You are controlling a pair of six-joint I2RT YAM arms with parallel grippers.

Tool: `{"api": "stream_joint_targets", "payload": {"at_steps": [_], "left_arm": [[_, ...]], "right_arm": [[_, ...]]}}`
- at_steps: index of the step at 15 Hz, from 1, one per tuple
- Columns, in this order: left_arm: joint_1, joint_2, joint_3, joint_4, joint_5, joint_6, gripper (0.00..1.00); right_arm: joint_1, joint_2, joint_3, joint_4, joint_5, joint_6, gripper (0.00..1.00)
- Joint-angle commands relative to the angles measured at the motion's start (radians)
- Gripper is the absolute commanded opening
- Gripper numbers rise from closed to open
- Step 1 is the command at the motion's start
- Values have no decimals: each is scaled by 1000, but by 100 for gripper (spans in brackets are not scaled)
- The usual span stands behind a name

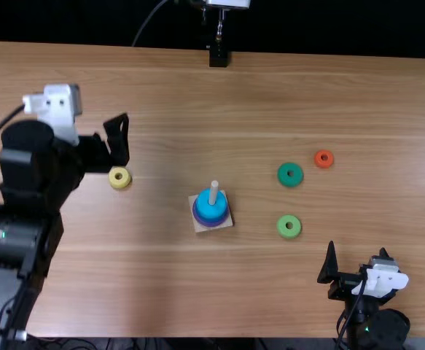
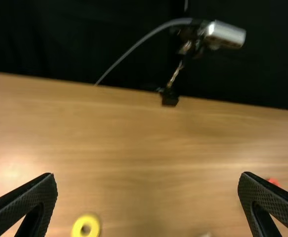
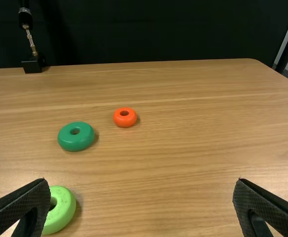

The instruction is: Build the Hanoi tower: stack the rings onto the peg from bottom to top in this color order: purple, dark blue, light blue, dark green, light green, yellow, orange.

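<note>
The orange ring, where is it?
In the top view, the orange ring lies right of the middle, just up and right of the dark green ring.

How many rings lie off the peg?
4: yellow ring left of the peg; dark green ring and light green ring to its right; orange ring farther right. The left arm might hide more.

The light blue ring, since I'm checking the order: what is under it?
Under the light blue ring a purple-blue rim shows, then the pale square base. The rest is covered, so I cannot tell whether that is one ring or two.
</note>
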Motion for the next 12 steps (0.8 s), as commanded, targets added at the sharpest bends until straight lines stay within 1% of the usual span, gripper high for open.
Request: {"api": "stream_joint_targets", "payload": {"at_steps": [1, 3, 4, 6, 8, 10, 12], "left_arm": [[33, -133, -142, 19, -18, 10, 100], [77, -327, -343, 43, -106, 10, 100], [80, -416, -442, 49, -123, 12, 100], [73, -579, -650, 60, -123, 21, 100], [59, -731, -803, 161, -121, 21, 100], [57, -843, -903, 223, -115, 23, 100], [61, -947, -981, 225, -115, 21, 100]], "right_arm": [[-7, -13, -71, -67, 10, -5, 100], [-7, -13, -71, -67, 10, -5, 100], [-7, -13, -71, -67, 10, -5, 100], [-7, -13, -71, -67, 10, -5, 100], [-7, -13, -71, -67, 10, -5, 100], [-7, -13, -71, -67, 10, -5, 100], [-7, -13, -71, -67, 10, -5, 100]]}}
